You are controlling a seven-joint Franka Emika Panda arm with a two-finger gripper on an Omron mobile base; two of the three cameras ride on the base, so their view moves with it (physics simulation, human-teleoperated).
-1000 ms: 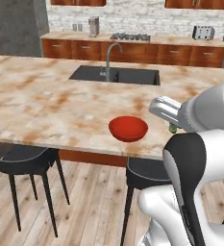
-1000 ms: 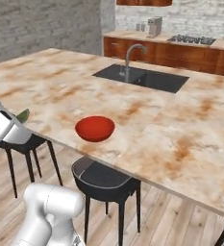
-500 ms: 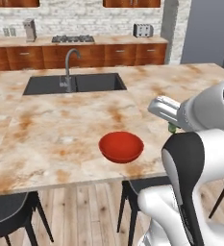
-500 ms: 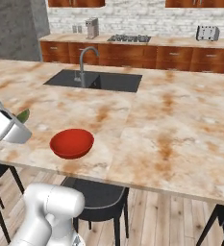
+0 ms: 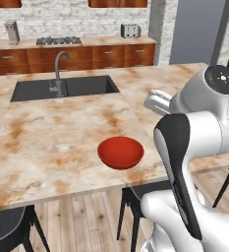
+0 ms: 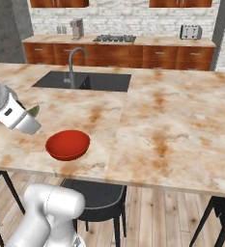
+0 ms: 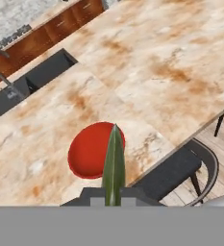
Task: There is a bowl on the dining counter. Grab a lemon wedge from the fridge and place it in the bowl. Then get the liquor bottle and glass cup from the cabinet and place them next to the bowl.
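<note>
The two-finger gripper is clamped on a thin green lemon wedge, seen edge-on in the hand view as a narrow blade rising from between the tips. In the right base view the wedge peeks out past the white hand, above the marble-patterned dining counter.

The round red bowl sits near the counter's front edge, above a dark stool. In the hand view the bowl lies directly behind the wedge, but the hand is still off to the side of it.

Step in hand, as judged: carrying the wedge to the bowl. To do it well, the hand should come over the bowl's centre, lower until the wedge is inside the rim, and only then release; letting go from height risks a bounce onto the counter or floor.

Hard to make out: the fingertips are mostly cut off at the bottom of the hand view, so the contact points on the wedge cannot be read. Height above the bowl is uncertain. In the left base view the wedge is hidden.
</note>
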